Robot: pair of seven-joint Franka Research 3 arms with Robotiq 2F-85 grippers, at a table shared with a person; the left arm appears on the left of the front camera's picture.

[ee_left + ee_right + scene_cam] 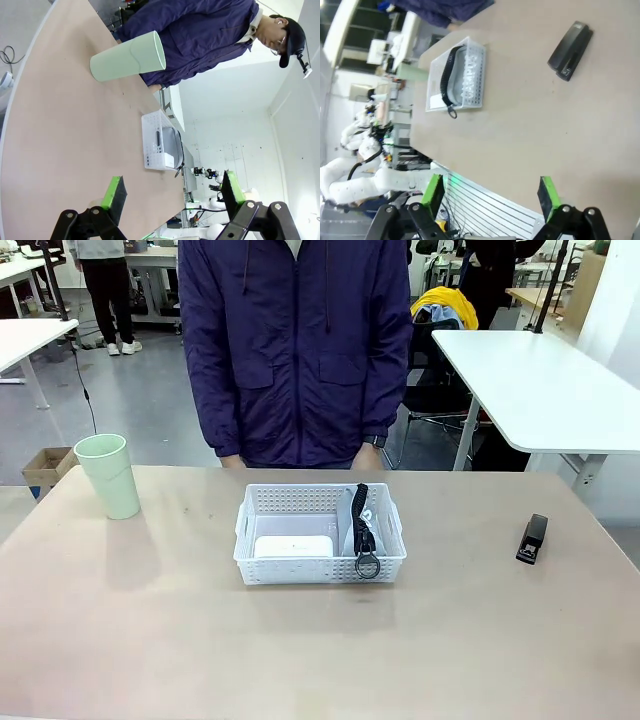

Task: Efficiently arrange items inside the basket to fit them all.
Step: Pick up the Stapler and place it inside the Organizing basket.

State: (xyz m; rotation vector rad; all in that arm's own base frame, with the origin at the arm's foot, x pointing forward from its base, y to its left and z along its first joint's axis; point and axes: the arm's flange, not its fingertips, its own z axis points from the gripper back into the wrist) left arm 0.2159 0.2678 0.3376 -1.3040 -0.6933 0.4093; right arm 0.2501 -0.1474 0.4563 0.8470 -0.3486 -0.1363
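The white perforated basket (300, 568) sits mid-table, in front of a person in a dark blue jacket (295, 350). Inside it, the white rounded box (293, 546) lies flat at the front left. The grey pouch (350, 523) stands on edge at the right end, zipper uppermost, its ring hanging over the front rim. The pale green cup (110, 476) stands upright on the table (300, 660), well to the basket's left, and the black stapler (532, 538) lies well to its right. The left gripper (173, 192) has its fingers spread wide and empty; basket and cup lie well ahead of them. The right gripper (491, 192) is likewise spread and empty, with the stapler far ahead of its fingers and the basket farther off.
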